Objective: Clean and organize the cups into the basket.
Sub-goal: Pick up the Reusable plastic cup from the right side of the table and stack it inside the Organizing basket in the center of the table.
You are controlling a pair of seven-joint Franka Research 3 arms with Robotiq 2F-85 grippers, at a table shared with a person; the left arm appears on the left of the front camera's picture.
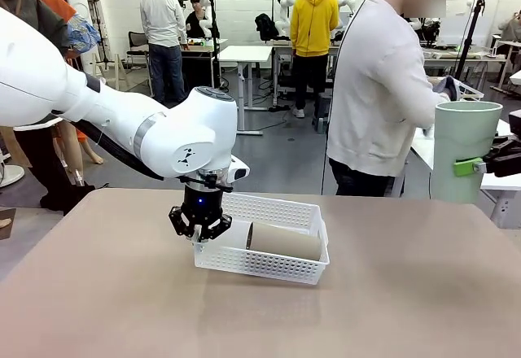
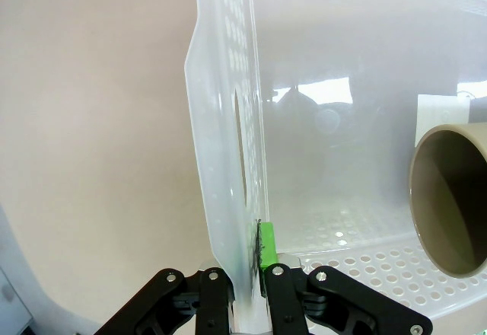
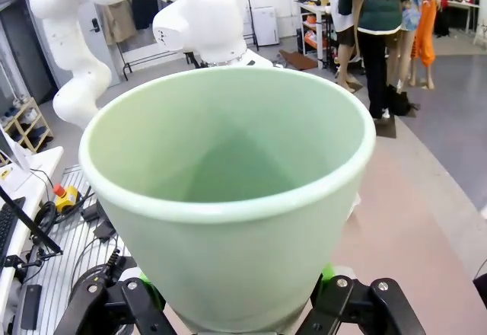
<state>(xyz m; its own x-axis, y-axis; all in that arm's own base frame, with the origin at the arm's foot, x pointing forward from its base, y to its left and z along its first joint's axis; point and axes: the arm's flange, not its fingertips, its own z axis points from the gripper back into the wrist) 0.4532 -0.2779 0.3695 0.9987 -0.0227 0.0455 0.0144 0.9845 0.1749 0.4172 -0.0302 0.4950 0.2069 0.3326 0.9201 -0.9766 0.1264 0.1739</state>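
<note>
Front view: left gripper (image 1: pixel 199 221) pinched shut on the short left wall of the white basket (image 1: pixel 273 262), near the middle of the brown table (image 1: pixel 122 309); inside the basket, a brown cup (image 1: pixel 285 241) lying on its side, just beside that gripper; far off at the right edge, right gripper (image 1: pixel 480 165) closed around a green cup (image 1: pixel 464 142), upright, mouth up, high above the table; behind it, a person (image 1: pixel 378 89) in a white top.

Left wrist view: left gripper (image 2: pixel 255 263) clamped tight on the thin basket (image 2: pixel 221 122) wall, one finger on each side; brown cup (image 2: pixel 449 198) on the basket floor, open mouth toward the camera; table (image 2: pixel 91 122) on the other side of the wall.

Right wrist view: green cup (image 3: pixel 228 190) held between the two fingers (image 3: pixel 144 293) of the right gripper (image 3: pixel 236 308), jaws wide and pressed on both sides of its lower part; nothing inside the cup.
</note>
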